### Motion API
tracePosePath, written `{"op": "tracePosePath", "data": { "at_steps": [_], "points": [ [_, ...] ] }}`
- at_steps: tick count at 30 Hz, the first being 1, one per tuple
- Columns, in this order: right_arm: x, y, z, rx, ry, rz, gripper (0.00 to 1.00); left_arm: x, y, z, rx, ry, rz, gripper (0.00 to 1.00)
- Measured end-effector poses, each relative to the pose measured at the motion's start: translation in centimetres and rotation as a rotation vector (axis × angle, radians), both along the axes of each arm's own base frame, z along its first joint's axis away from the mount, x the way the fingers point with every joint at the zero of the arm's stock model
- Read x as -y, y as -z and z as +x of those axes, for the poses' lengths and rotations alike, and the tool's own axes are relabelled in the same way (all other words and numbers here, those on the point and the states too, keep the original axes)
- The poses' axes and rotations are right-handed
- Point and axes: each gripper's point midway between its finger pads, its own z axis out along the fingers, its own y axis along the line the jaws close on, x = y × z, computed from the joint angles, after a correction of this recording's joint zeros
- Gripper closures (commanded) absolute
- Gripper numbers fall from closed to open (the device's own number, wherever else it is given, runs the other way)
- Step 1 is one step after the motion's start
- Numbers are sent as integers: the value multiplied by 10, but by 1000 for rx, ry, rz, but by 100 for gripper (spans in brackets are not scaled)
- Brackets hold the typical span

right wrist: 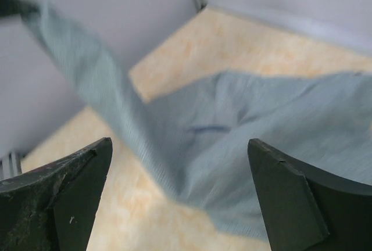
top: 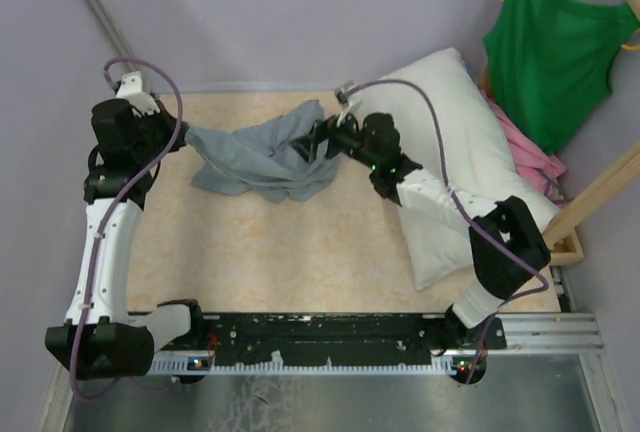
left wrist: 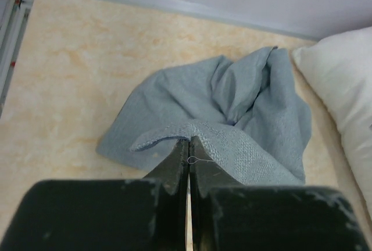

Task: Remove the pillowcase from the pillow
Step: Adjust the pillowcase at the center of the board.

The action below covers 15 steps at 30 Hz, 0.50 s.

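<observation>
Now, pillowcase [top: 262,160] off pillow [top: 482,142] — in left gripper [left wrist: 189,149]

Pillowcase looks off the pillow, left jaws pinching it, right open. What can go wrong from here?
1. The left jaws are shut on an edge of the pillowcase; retracting without opening would drag it across the table, maybe off it.
2. The right jaws are moving, open, well above the cloth; a fold could snag if they come down on it.
3. The right arm reaches over the pillow; swinging back may shove it.
</observation>
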Motion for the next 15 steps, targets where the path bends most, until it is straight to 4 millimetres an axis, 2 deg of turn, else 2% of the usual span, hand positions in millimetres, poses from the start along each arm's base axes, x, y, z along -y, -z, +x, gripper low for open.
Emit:
{"op": "tracePosePath", "data": {
  "at_steps": [2,4,7,9,11,13,15],
  "points": [
    [12,-35,29,33,51,68,1,-3,13,-8,-35,-16,6,100],
    [8,-65,61,72,98,96,1,-4,32,-17,-77,-26,8,100],
    [-6,-72,106,41,170,80,1,-4,56,-28,-136,-26,6,100],
    [-19,-53,142,-28,227,40,1,-3,68,-33,-169,-24,3,100],
    [-25,-16,176,-107,296,-28,1,-3,75,-35,-186,-22,2,100],
    [-25,34,204,-192,372,-116,1,-1,79,-37,-197,-17,-2,100],
    [-16,94,216,-284,443,-237,4,0,84,-39,-207,-13,-10,100]
  ]
}}
